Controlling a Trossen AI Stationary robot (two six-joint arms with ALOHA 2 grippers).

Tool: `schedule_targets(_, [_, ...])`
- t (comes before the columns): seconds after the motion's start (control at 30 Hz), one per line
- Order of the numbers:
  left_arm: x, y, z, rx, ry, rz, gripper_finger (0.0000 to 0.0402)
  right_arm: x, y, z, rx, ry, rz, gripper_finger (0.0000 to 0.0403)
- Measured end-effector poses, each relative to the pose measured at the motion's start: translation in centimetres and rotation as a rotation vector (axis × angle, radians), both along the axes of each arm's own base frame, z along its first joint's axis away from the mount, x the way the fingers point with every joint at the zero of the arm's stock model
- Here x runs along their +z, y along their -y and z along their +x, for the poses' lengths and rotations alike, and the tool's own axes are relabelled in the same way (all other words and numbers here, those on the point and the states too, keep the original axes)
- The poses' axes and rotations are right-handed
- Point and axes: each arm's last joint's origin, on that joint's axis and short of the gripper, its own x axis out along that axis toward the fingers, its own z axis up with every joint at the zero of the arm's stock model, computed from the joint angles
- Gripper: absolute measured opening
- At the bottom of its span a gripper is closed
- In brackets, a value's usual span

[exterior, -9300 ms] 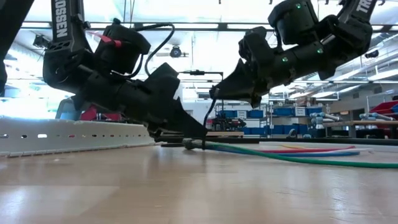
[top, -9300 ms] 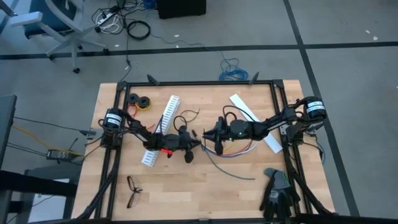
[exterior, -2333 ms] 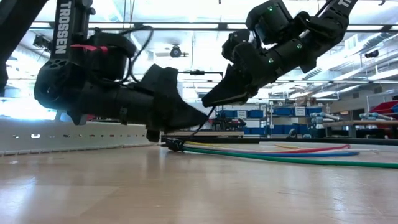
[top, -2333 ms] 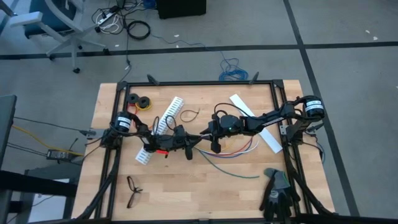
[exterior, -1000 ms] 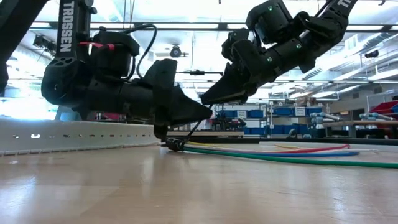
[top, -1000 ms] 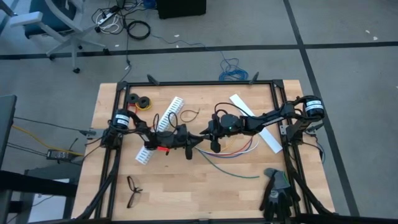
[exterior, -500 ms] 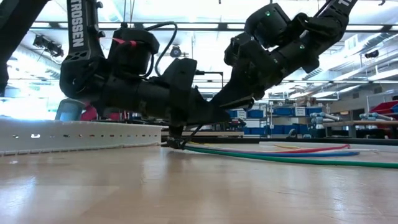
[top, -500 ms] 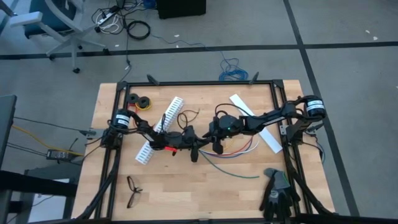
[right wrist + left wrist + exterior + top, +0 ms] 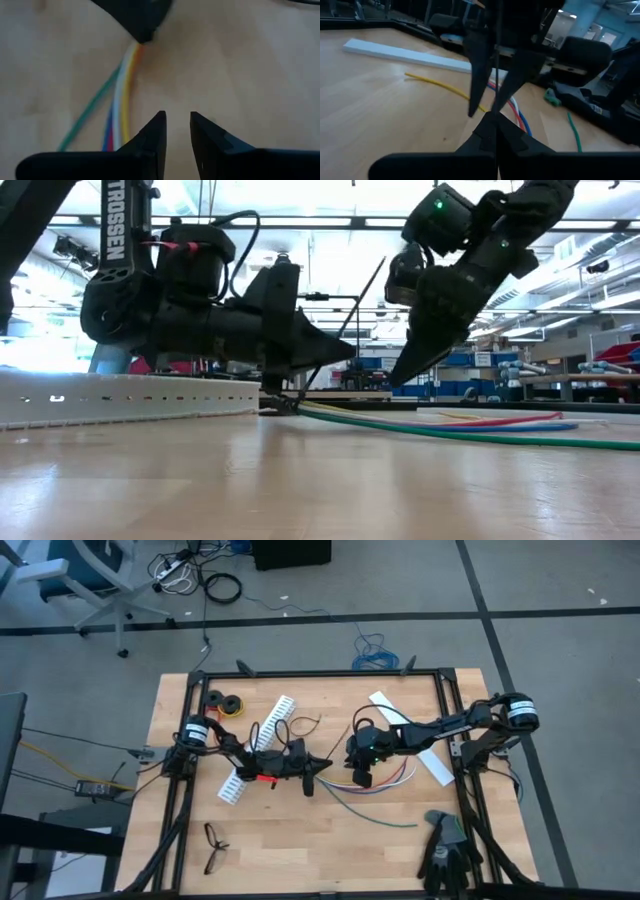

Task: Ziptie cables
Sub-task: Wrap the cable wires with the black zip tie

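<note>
Cables (image 9: 375, 780): fanned on the table's middle, toward its right edge; one end bunched at the left gripper's tips.
Left gripper (image 9: 322, 766): mid-table, fingers pressed together on a thin black ziptie (image 9: 352, 310) rising from the bundle's end.
Right gripper (image 9: 362, 780): just right, over the cables, fingers slightly apart, holding nothing.

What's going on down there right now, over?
Left gripper shut, pinching a ziptie. Right gripper slightly open, empty, above the cables. Nothing blocking them.
</note>
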Motion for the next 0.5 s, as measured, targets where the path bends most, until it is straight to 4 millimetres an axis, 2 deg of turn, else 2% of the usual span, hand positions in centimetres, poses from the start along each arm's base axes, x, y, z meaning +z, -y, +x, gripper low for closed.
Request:
schedule_targets(0.23, [0.0, 0.0, 0.0, -0.012, -0.002, -0.003, 0.0010, -1.2, -1.8, 2.3, 0.047, 0.169, -0.042, 0.0075])
schedule_targets(0.5, [0.4, 0.1, 0.1, -0.011, 0.039, -0.028, 0.0028, -2.3, -1.8, 4.0, -0.041, 0.321, -0.043, 0.0075])
